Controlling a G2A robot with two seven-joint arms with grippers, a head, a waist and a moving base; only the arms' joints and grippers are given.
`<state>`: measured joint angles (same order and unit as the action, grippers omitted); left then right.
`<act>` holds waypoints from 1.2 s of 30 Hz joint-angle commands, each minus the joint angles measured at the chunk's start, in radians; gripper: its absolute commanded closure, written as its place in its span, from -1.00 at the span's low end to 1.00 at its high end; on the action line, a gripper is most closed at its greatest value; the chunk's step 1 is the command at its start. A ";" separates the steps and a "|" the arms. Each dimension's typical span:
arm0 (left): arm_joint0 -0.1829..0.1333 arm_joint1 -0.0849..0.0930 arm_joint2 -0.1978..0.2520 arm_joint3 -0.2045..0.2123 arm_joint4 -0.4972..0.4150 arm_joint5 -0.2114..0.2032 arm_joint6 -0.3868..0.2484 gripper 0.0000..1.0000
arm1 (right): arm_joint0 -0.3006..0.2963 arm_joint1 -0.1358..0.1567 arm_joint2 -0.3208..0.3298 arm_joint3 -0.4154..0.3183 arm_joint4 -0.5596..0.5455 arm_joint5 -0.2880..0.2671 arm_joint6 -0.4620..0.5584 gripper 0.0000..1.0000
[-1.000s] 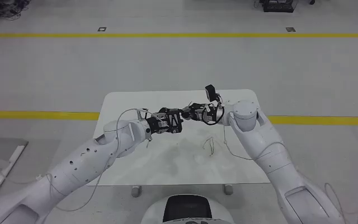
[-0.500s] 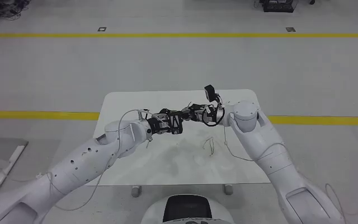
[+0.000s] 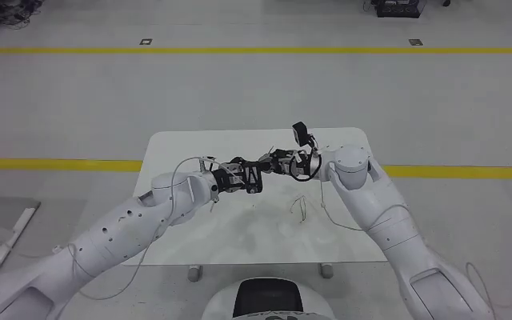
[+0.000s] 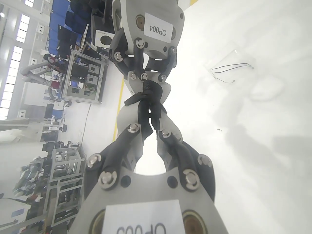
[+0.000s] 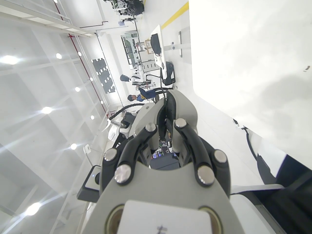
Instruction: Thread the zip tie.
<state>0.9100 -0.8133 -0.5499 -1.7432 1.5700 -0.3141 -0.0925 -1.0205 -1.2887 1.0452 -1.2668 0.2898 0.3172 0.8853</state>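
Clamping down on the black zip tie [image 4: 146,103], the left gripper [image 4: 147,116] meets the right gripper [image 4: 150,87] tip to tip; that one likewise pinches the tie. Farther off, thin dark strands [image 4: 229,70] lie on the table [image 4: 256,20].

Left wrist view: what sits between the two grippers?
The black zip tie, gripped by the left gripper and right gripper together; left wrist view shows it.
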 commanded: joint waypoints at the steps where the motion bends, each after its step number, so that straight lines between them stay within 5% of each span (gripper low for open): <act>1: 0.000 0.000 0.000 0.002 0.000 0.002 0.002 1.00 | -0.001 0.001 0.000 0.001 0.001 0.000 0.000 1.00; 2: 0.000 0.001 -0.002 0.003 0.000 0.003 0.004 1.00 | -0.002 0.002 0.001 0.001 0.003 0.000 0.001 0.94; 3: 0.001 0.001 -0.004 0.004 0.000 0.004 0.006 1.00 | -0.002 0.002 0.001 0.001 0.004 0.000 0.001 0.66; 4: 0.002 0.002 -0.005 0.004 0.000 0.004 0.007 1.00 | -0.003 0.002 0.001 0.002 0.005 0.000 0.001 0.06; 5: 0.004 0.004 -0.009 0.004 0.000 0.005 0.009 1.00 | -0.004 0.003 0.002 0.002 0.008 0.000 -0.001 -0.96; 14: 0.038 0.013 -0.059 -0.006 -0.051 -0.011 0.030 1.00 | -0.030 0.012 0.028 -0.022 0.015 -0.015 -0.034 -1.00; 22: 0.056 0.026 -0.065 -0.009 -0.239 -0.026 0.007 1.00 | -0.086 0.033 0.090 -0.062 0.012 -0.145 -0.011 -1.00; 32: 0.053 0.030 -0.061 -0.014 -0.316 -0.016 0.023 1.00 | -0.090 0.033 0.085 -0.064 0.001 -0.150 -0.015 -1.00; 36: 0.077 0.027 -0.087 0.020 -0.526 -0.026 0.047 1.00 | -0.099 0.047 0.097 -0.065 -0.036 -0.294 0.102 -1.00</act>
<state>0.9809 -0.7868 -0.6332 -1.7278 1.1339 -0.3395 -0.0441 -1.1182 -1.2459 1.1333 -1.3360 0.2577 0.0681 0.9402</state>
